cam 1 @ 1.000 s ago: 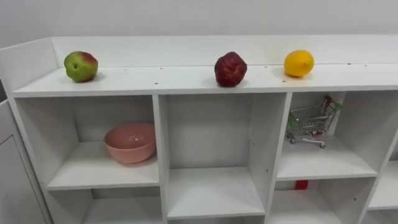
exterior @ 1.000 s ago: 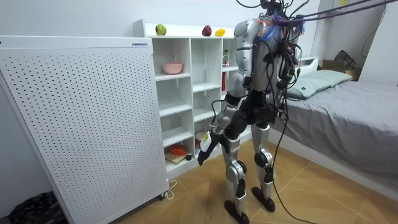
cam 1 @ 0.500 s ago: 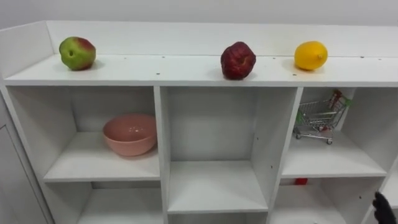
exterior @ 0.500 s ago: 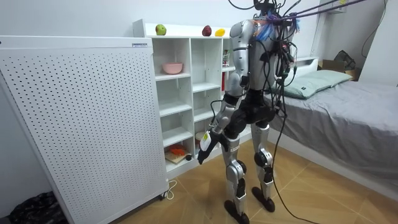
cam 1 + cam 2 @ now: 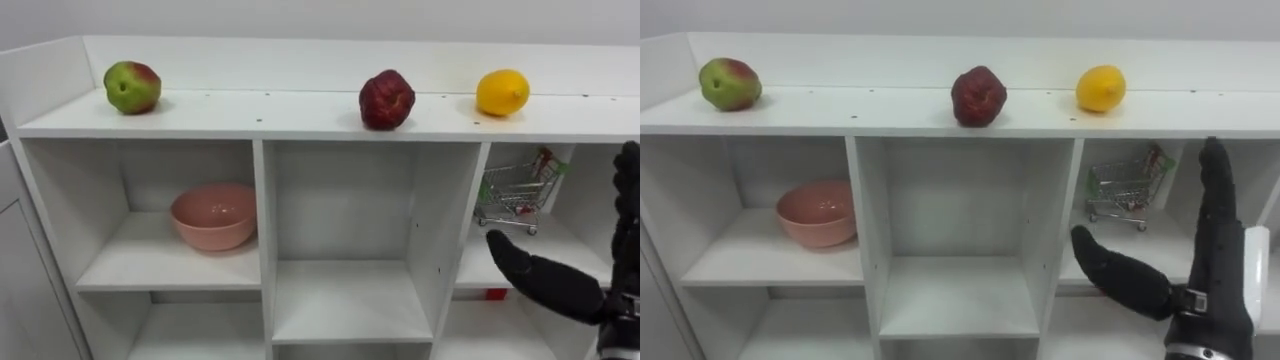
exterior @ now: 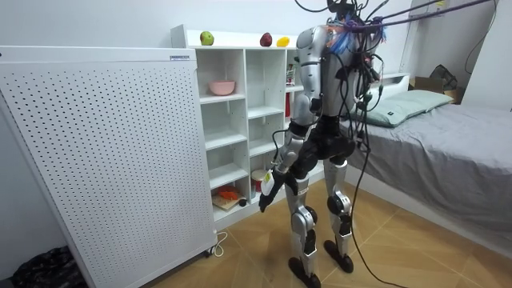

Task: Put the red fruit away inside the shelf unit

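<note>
The three fruits sat in a row on the very top of the white closet (image 5: 262, 200), well apart from each other. A green and red apple (image 5: 132, 87) was at the left end. A dark red fruit (image 5: 386, 99) was in the middle, above the middle box. A yellow lemon (image 5: 502, 92) was to the right. Under the top there was a row of open boxes. The left box held a pink bowl (image 5: 213, 215), standing the right way up on its shelf. The box on the right held a little toy shopping cart (image 5: 515, 195). The robot stood facing the closet, with a bed (image 6: 448, 136) to its right and a big white board full of holes (image 6: 104, 160) beside the closet. Its right hand (image 5: 1220, 285) was held up in front of the right box, spread wide and flat, with nothing in it. Its left hand (image 6: 265, 194) hung low by its leg, and it was open.
</note>
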